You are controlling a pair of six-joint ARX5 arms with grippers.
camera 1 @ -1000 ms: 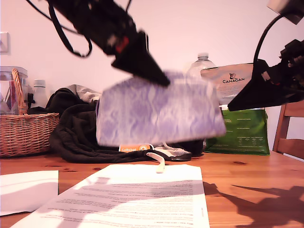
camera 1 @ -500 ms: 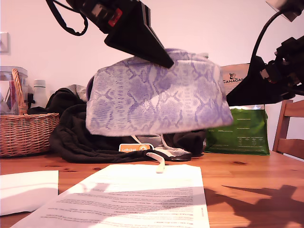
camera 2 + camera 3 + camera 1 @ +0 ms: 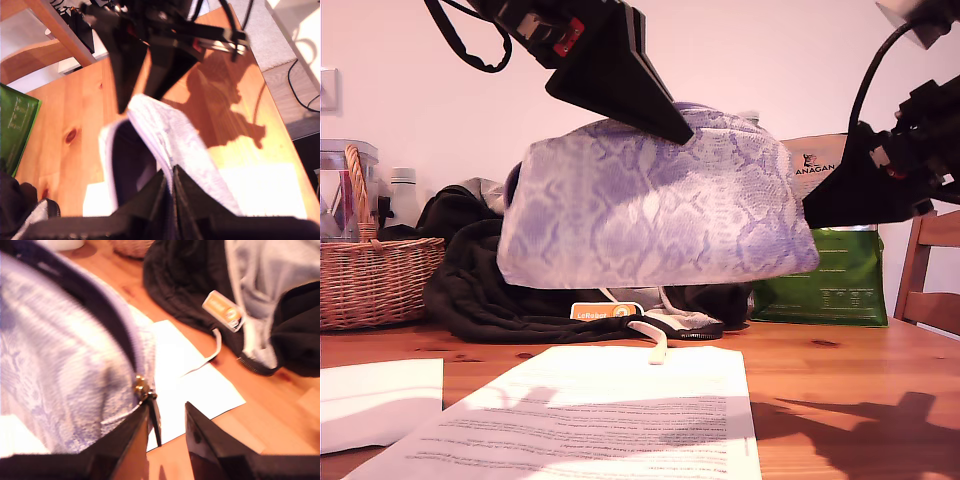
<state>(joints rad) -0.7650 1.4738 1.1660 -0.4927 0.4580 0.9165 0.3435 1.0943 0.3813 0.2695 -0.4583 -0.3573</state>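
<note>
Currently: pouch [image 3: 650,210] aloft, zip seemingly open; first gripper [image 3: 171,175] clamps its rim, second gripper [image 3: 168,410] gapes around the zip pull [image 3: 154,420].

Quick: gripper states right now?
My first gripper: closed, holding the purple pouch.
My second gripper: open, jaws apart beside the zip pull.

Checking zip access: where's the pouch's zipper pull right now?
The zipper pull hangs at the end of the purple snakeskin pouch toward the exterior view's right, just at the tips of my second gripper, above the printed sheet.
</note>
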